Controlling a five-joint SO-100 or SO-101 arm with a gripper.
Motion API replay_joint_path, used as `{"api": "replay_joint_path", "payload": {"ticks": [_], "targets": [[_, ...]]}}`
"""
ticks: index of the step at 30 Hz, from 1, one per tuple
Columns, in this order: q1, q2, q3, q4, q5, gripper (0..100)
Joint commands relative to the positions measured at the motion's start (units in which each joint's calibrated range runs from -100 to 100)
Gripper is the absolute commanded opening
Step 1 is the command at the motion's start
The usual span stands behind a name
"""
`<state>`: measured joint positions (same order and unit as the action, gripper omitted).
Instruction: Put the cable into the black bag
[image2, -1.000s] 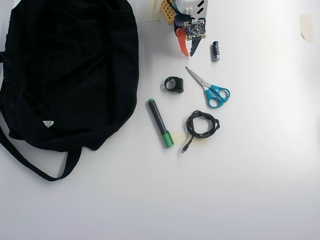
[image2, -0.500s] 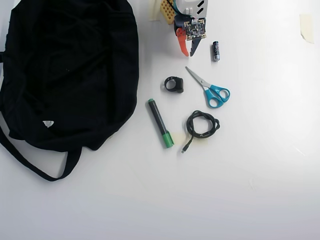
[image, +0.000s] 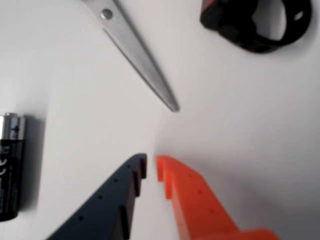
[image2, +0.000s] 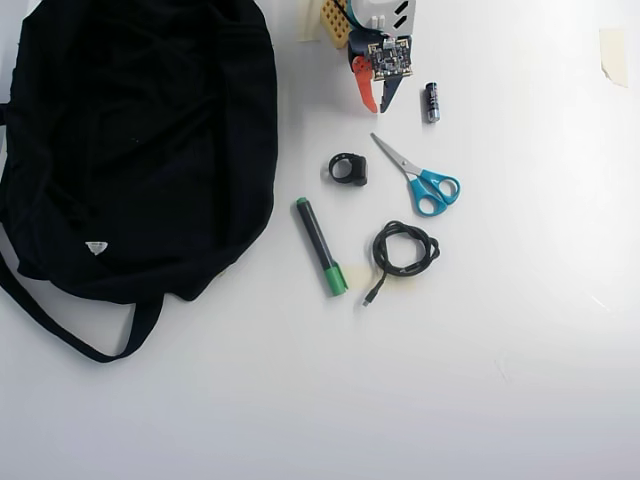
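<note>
The cable (image2: 403, 250) is a thin black cord coiled in a small loop with a plug tip, lying on the white table right of centre in the overhead view. The black bag (image2: 140, 140) fills the left side, with its strap trailing toward the bottom left and a small white tag. My gripper (image2: 378, 104) is at the top centre, well above the cable in that view and right of the bag. Its orange and dark jaws are nearly together and hold nothing. In the wrist view the gripper (image: 151, 162) hovers over bare table. The cable and bag are out of the wrist view.
Blue-handled scissors (image2: 420, 175) lie between my gripper and the cable; their blades (image: 140, 55) show in the wrist view. A black ring-shaped object (image2: 348, 168) (image: 255, 25), a battery (image2: 432, 102) (image: 11, 165) and a black marker with a green cap (image2: 320, 245) lie nearby.
</note>
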<state>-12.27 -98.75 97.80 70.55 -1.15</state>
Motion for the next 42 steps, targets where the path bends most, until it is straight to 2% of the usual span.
{"api": "replay_joint_path", "payload": {"ticks": [1, 26, 33, 42], "targets": [[-0.1, -0.7, 1.5, 1.5, 0.2, 2], [-0.8, -0.4, 1.5, 0.3, 0.2, 3], [-0.6, 0.2, 0.6, -15.5, -0.3, 2], [2.8, 10.7, -0.9, -55.5, 0.2, 2]]}}
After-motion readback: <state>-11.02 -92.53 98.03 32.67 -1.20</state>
